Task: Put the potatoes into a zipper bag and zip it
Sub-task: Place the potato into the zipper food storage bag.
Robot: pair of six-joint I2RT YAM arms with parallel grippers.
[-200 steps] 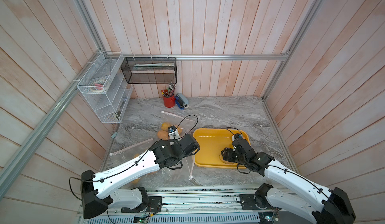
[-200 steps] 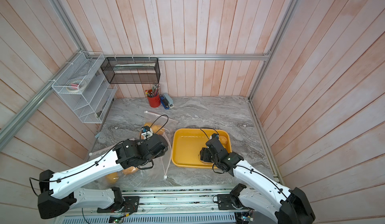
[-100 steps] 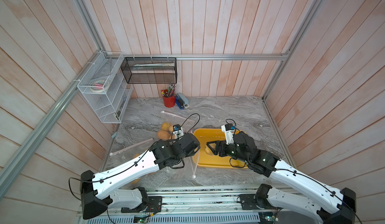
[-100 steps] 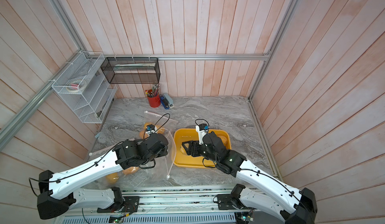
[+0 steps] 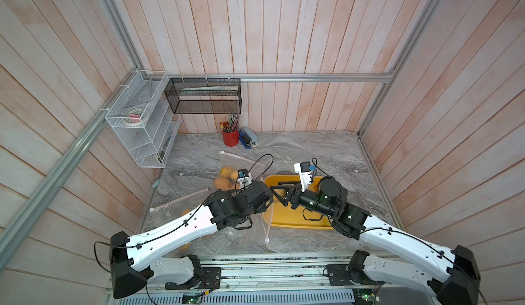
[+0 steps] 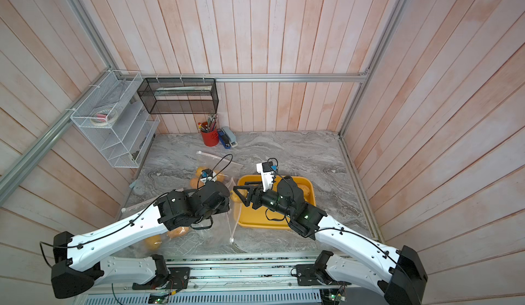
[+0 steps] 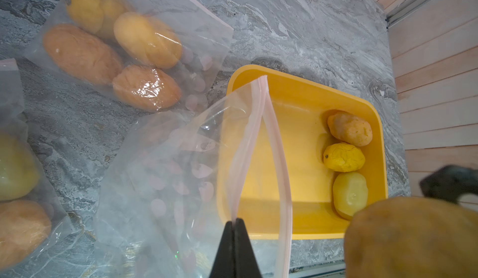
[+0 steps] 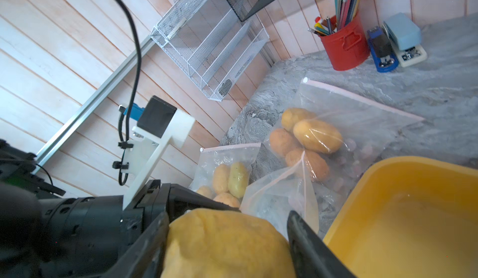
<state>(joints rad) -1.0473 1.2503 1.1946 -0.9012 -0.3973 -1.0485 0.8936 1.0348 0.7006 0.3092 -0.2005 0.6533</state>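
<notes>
**Almost at the bag mouth: one potato carried, three lying in the tray**

Up front, the left gripper (image 7: pixel 234 221) is pinched fully closed on the pink zip strip of a clear zipper bag (image 7: pixel 165 181). It lifts one lip, so the mouth gapes open over the rim of the yellow tray (image 7: pixel 297 95).

The right gripper (image 8: pixel 227 216) has its fingers spread wide and clamped on either side of a yellow-orange potato (image 8: pixel 225 245). In both top views this potato (image 5: pixel 279 194) (image 6: pixel 235 197) hangs above the tray's edge, just beside the left gripper and the raised bag mouth. The left wrist view shows it blurred and close, near the open strip.

Three more potatoes lie in a row against one short wall of the tray: a brown one (image 7: pixel 349 129), a yellow one (image 7: pixel 343 157) and a pale one (image 7: pixel 349 195).

On the grey marble table (image 5: pixel 312 153) lie two further bags. The second bag (image 7: pixel 201 38) holds four potatoes packed together. The third bag (image 8: pixel 227 175) holds several more, and it sits near the left arm.
</notes>
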